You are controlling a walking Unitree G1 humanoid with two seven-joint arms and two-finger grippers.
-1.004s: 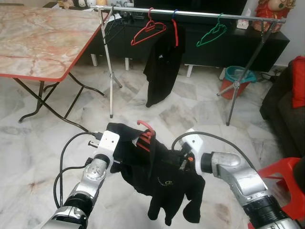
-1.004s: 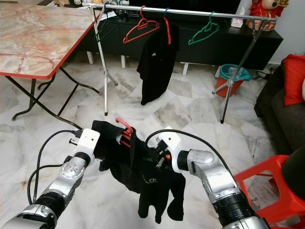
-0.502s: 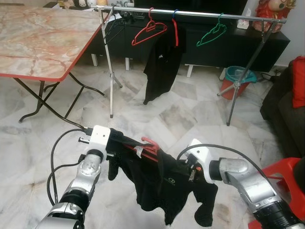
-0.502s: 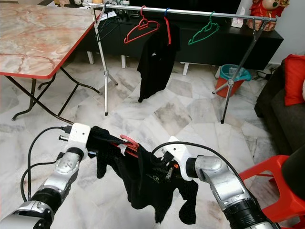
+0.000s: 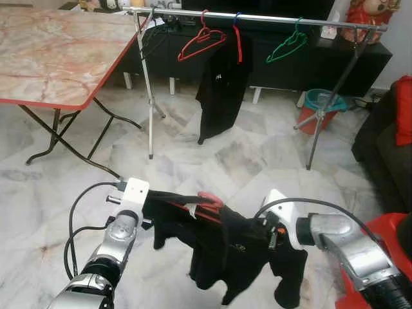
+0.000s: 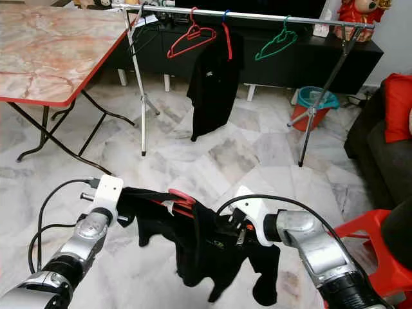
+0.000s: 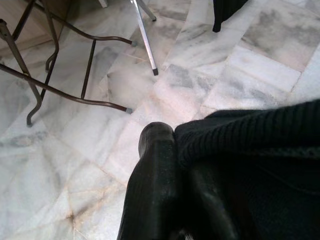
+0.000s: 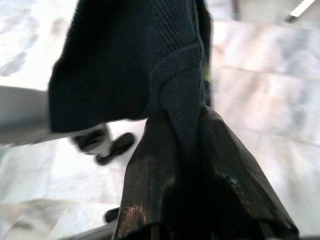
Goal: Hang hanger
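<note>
A black shirt (image 5: 232, 254) on a red hanger (image 5: 207, 201) hangs stretched between my two grippers, low over the marble floor. My left gripper (image 5: 152, 210) is shut on the shirt's left shoulder, where black fingers (image 7: 155, 190) press against knit cloth (image 7: 260, 165). My right gripper (image 5: 262, 232) is shut on the right shoulder, with a fold of cloth (image 8: 180, 95) pinched between its fingers (image 8: 147, 175). The hanger's hook leans over towards my right. Ahead stands a metal clothes rail (image 5: 270, 20) carrying an empty red hanger (image 5: 201, 42), another black shirt (image 5: 221, 87) and a green hanger (image 5: 287, 46).
A marble-topped folding table (image 5: 58, 58) with a red edge stands at the left. At the right are a dark sofa (image 5: 380, 141) and a red plastic stool (image 5: 380, 235). A teal and red bucket (image 5: 318, 106) sits behind the rail's right leg. A black cabinet (image 5: 322, 64) lines the back.
Both grippers moved lower and further apart, pulling the shirt out wider. The hanger's hook tipped from upright to leaning over. The right arm shifted to the right.
</note>
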